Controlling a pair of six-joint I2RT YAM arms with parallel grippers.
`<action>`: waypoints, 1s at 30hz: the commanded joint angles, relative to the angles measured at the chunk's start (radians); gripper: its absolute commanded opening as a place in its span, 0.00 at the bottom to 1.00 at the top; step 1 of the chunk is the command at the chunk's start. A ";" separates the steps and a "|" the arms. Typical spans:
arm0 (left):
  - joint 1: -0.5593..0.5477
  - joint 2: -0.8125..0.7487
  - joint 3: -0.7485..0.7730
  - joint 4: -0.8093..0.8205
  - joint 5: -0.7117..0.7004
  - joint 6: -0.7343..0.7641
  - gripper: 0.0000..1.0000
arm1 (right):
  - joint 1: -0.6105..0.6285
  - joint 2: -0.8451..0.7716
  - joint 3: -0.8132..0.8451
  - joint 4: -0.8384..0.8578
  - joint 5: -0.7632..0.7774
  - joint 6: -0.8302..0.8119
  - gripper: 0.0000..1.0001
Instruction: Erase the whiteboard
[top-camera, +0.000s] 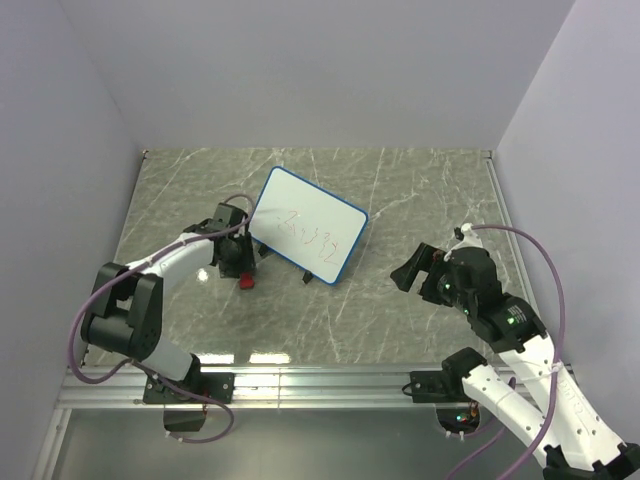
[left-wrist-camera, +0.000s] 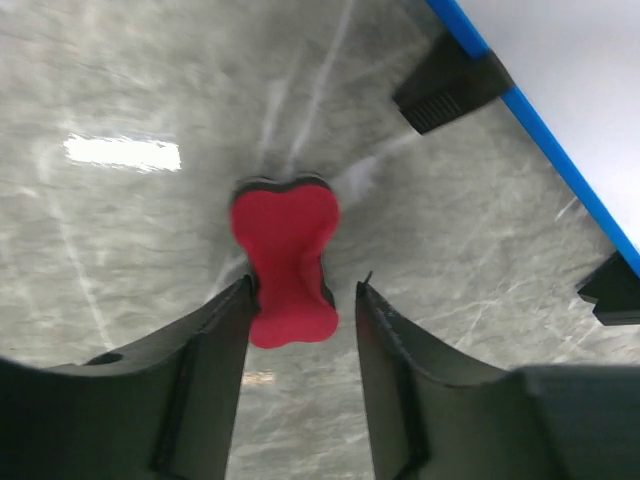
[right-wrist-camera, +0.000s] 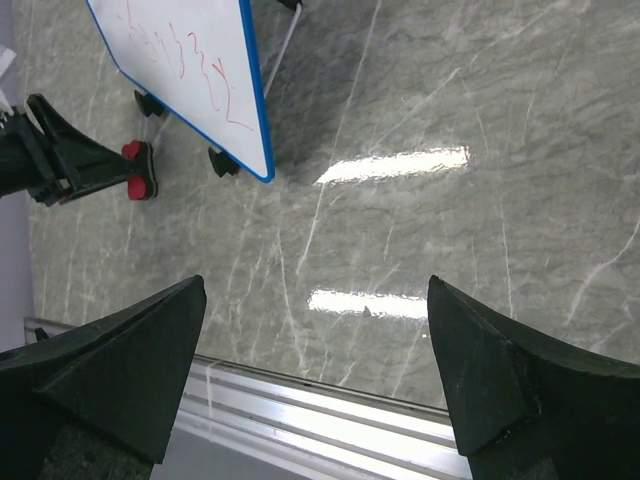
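Whiteboard (top-camera: 308, 235) sat upper centre of the top view, skewed, standing on black feet (left-wrist-camera: 450, 85), with red scribbles on its face (blue frame, rounded corners). Red eraser (top-camera: 246, 283) lay on the counter (top-camera: 420, 190) just off the board's lower-left edge. Left gripper (left-wrist-camera: 303, 290) straddled the eraser, jaws closing: one finger touching, a sliver of counter showing beside the other. Right gripper (right-wrist-camera: 316, 290) was lower right, well apart from the board, spread wide.

Eraser (top-camera: 246, 284) on table (top-camera: 400, 310), between left hand (left-wrist-camera: 302, 292) fingers; whiteboard (top-camera: 308, 228) behind-right.
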 joint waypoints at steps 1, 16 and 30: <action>-0.032 0.015 0.017 0.003 -0.033 -0.036 0.50 | -0.002 0.002 -0.014 0.050 -0.007 -0.015 0.98; -0.078 0.072 0.014 -0.043 -0.175 -0.062 0.40 | 0.000 0.100 0.066 0.045 -0.169 -0.145 0.97; -0.097 -0.035 0.080 -0.062 -0.172 -0.065 0.00 | -0.008 0.244 0.100 0.390 -0.145 -0.075 0.98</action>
